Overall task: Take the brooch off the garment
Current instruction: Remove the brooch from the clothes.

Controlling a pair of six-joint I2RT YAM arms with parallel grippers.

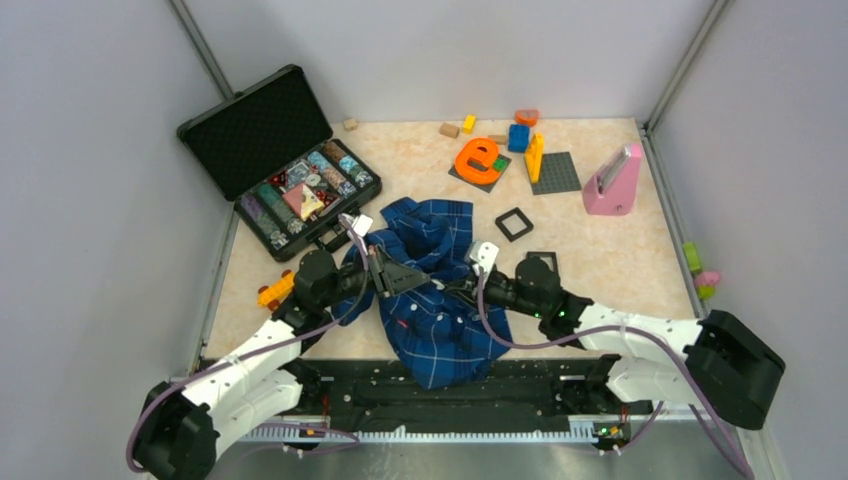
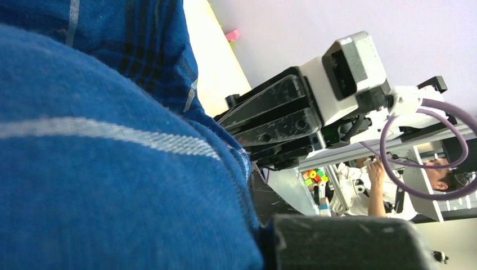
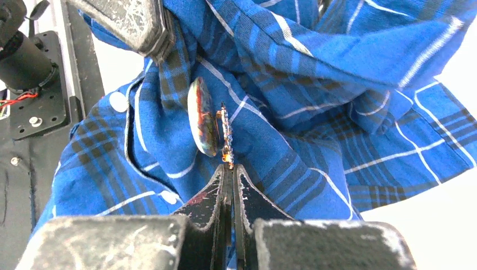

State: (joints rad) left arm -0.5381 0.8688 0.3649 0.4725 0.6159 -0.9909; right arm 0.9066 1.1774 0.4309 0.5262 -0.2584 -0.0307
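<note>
left gripper pinches the garment lifted; brooch hangs edge-on just below; right gripper, pressed together, perhaps catches its pin. best pull straight, gently, against the held cloth.

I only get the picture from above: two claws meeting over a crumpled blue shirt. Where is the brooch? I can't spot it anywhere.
Observer: The right wrist camera shows it. The brooch is pinned to the shirt and is seen edge-on, a rounded disc with a thin pin piece beside it.
Visitor: Is one of the claws holding it?
Observer: The right gripper is shut, with its tips right at the lower end of that pin piece. I cannot tell whether they actually pinch it.
</note>
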